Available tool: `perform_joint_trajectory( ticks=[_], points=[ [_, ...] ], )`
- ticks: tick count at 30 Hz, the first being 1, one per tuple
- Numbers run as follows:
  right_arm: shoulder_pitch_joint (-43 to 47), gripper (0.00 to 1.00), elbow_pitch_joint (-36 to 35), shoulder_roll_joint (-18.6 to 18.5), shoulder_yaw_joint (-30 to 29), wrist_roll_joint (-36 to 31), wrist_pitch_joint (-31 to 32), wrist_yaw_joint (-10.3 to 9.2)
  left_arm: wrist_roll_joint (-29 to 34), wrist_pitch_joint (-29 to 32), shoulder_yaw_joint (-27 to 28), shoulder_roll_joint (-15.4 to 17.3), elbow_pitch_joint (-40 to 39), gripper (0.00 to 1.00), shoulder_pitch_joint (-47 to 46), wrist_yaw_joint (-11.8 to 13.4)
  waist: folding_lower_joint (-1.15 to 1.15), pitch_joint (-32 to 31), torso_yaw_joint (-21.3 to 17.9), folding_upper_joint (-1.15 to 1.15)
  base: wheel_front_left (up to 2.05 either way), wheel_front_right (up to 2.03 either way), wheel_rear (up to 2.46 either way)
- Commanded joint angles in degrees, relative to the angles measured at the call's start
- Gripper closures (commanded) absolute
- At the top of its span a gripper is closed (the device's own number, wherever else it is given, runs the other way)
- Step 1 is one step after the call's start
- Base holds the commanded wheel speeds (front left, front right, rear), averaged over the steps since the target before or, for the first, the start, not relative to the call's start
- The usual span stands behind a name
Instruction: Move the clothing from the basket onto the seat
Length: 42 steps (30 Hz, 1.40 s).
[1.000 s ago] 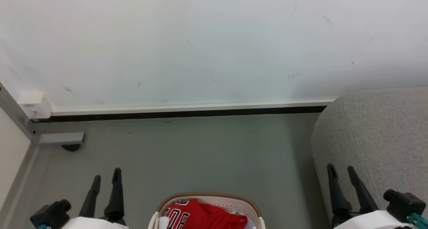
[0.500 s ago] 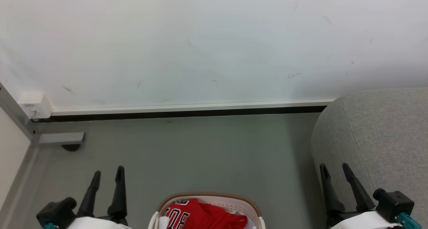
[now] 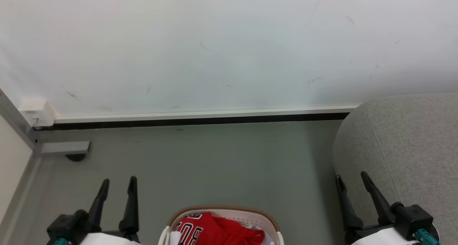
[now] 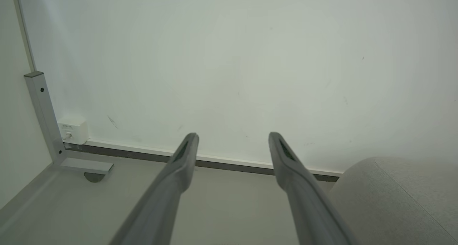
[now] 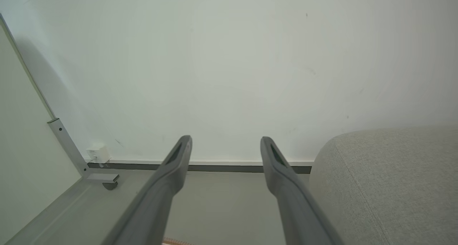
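At the bottom middle of the head view stands the white basket [image 3: 266, 220] with a brown rim, holding red clothing [image 3: 218, 230] with black-and-white lettering. The light grey seat [image 3: 404, 148] rises at the right and also shows in both wrist views, seat [image 4: 397, 198] and seat [image 5: 386, 180]. My left gripper [image 3: 119, 182] is open at the lower left, left of the basket, empty. My right gripper [image 3: 351, 176] is open at the lower right, in front of the seat's edge, empty. Wrist views show each open gripper, left gripper [image 4: 232, 137] and right gripper [image 5: 226, 140], pointing at the wall.
A white wall [image 3: 214, 48] with a dark baseboard closes the back. A grey metal post with a foot [image 3: 64, 148] and a white socket box [image 3: 35, 112] sit in the left corner. Grey floor [image 3: 214, 166] lies between basket and wall.
Both grippers have shifted inward toward the basket and slightly forward; both stay open. The basket and clothing have not moved.
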Motion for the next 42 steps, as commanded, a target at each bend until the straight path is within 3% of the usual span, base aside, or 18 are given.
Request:
perform_joint_trajectory(
  ticks=[1, 27, 42],
  points=[
    [-1.0, 0.0, -0.5, -0.1, 0.0, -1.4, -0.6, -0.09, 1.6, -0.6, 0.1, 0.4, -0.4, 0.0, 0.3, 0.0, 0.0, 0.0, 0.0, 0.0, 0.0, 0.0, 0.0],
    [0.1, 0.0, -2.9, -0.2, -0.6, -7.8, -3.3, -0.12, 11.0, -3.3, 0.4, -0.1, -0.8, 0.0, 0.3, -0.7, 0.0, 0.3, 0.0, 0.0, 0.0, 0.0, 0.0],
    [0.2, 0.0, -3.4, -0.2, -0.9, -7.4, -3.3, -0.12, 10.8, -3.4, 0.9, -0.4, -0.4, 0.0, -0.1, -0.9, 0.0, 0.5, 0.1, 0.0, 0.0, 0.0, 0.0]
  ],
)
